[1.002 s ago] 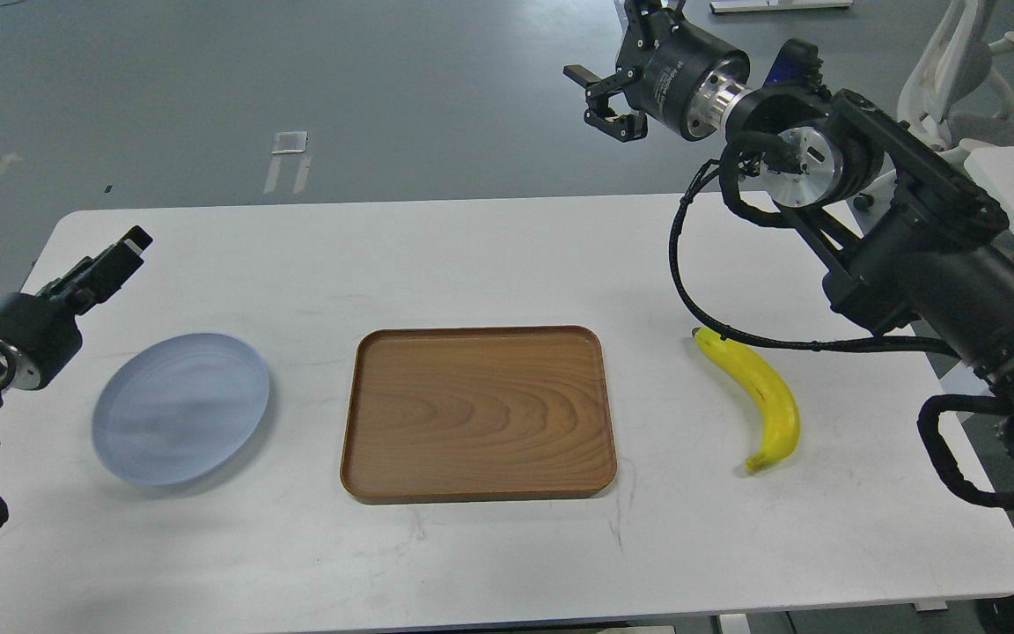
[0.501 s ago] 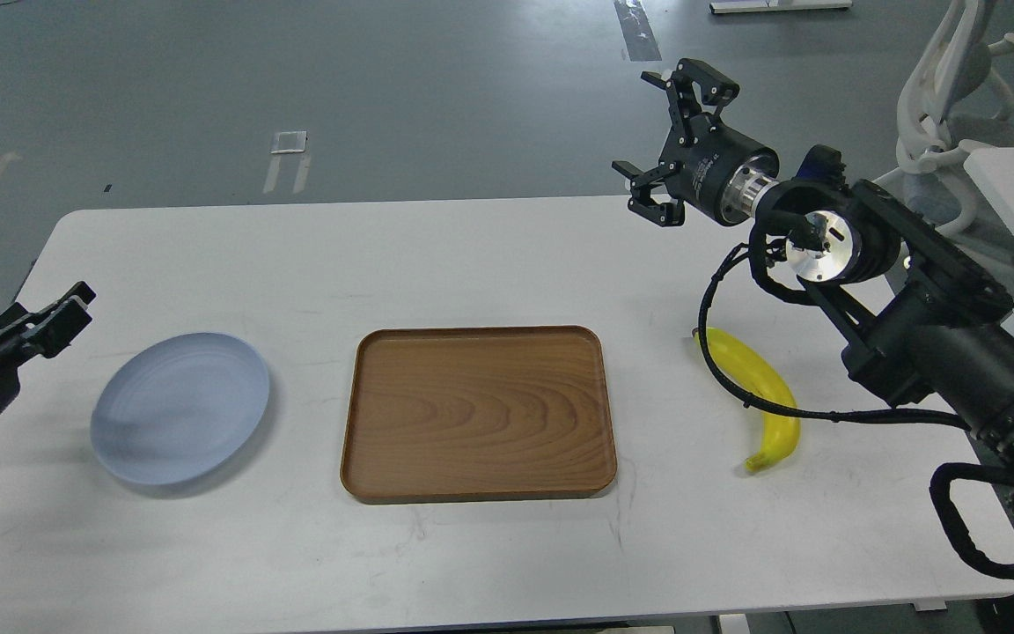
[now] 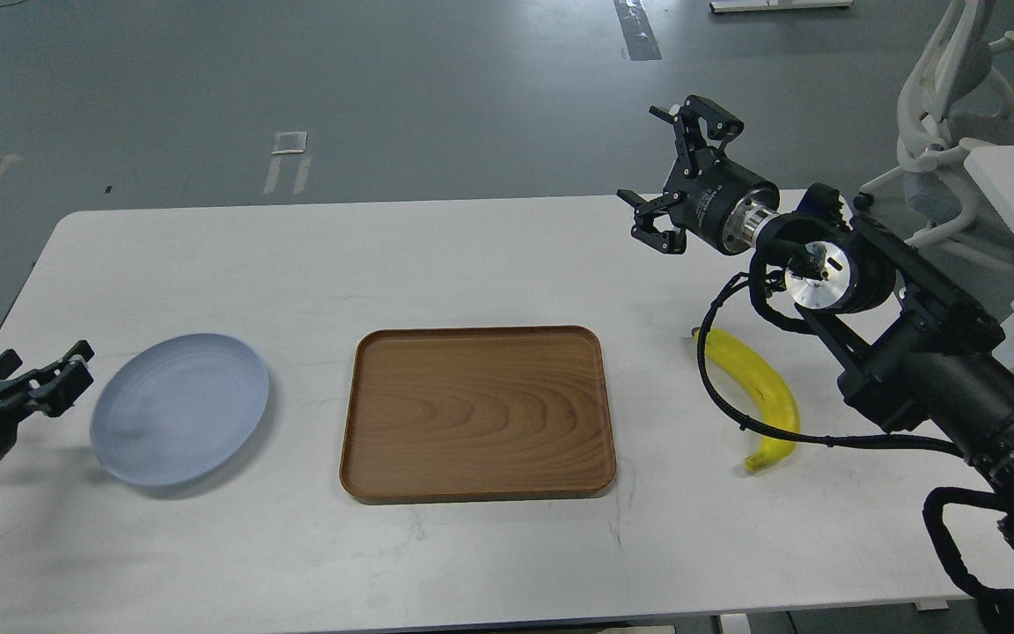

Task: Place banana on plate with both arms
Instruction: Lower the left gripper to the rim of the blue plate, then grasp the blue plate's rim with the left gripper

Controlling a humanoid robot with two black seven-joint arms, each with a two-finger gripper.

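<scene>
Banana [image 3: 758, 392] beside table's [image 3: 489, 264] right edge

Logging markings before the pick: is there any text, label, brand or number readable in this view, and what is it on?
None can be read.
Right gripper: small pale print on its black body, too small and blurred to read.
Banana, plate, wooden tray, table: no writing visible.
Floor: pale tape patches, no legible marks.

White tabletop [image 3: 472, 255] carries plate [image 3: 180, 408] beside left hand [image 3: 32, 380], wooden tray [image 3: 478, 412] centre, banana [image 3: 758, 396] below right hand [image 3: 679, 176].
</scene>
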